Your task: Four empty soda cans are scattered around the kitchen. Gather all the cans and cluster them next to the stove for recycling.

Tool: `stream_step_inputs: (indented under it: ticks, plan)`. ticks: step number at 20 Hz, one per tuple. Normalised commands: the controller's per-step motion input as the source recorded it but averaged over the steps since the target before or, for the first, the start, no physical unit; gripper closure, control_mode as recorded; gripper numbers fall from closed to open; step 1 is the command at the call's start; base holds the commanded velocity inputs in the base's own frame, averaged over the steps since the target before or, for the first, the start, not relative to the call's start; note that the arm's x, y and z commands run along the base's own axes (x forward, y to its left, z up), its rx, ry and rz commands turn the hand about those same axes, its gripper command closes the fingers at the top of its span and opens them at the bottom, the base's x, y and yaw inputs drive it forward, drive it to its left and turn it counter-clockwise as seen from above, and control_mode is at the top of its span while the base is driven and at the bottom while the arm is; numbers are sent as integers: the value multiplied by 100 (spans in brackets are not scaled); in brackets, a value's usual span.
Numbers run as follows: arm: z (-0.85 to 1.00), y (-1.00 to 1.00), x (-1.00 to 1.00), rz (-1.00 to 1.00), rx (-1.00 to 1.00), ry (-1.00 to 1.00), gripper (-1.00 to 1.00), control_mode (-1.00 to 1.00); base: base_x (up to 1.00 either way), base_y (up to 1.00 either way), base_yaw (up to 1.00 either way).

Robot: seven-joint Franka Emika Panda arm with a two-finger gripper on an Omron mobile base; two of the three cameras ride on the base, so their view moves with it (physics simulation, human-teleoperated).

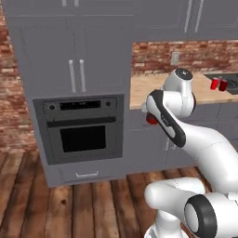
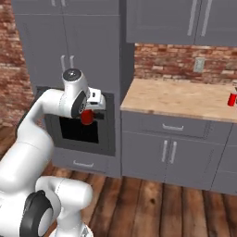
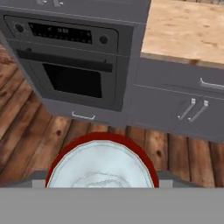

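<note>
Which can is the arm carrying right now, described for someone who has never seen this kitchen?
Start at the grey wall oven set in the tall cabinets, left of the wooden counter. In front of it, in mid-air, the white arm's gripper has its jaws around a red soda can. The other cans stand on the counter by the black stove; this one is held off every surface.

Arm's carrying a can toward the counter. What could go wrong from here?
1. The held can sits higher than the wooden counter surface, in front of the wall oven; lowering it too soon while swinging across could knock it on the counter edge.
2. Two cans already stand close together by the stove; placing a third right beside them could tip them.
3. The gripper holds the can in mid-air over the floor; a slip would drop it.
</note>
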Motion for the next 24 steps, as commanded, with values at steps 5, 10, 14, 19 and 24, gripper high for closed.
stream_step_inputs:
  ticks: [5, 10, 14, 19, 24]
  plan:
    - [0, 0, 0, 0, 0, 0, 100, 100, 13, -100, 0]
    - [0, 0, 0, 0, 0, 0, 100, 100, 2, -100, 0]
    - [0, 0, 0, 0, 0, 0, 100, 100, 17, -100, -1]
    - [0, 0, 0, 0, 0, 0, 100, 100, 32, -100, -3]
    - [0, 0, 0, 0, 0, 0, 100, 100, 59, -86, -5]
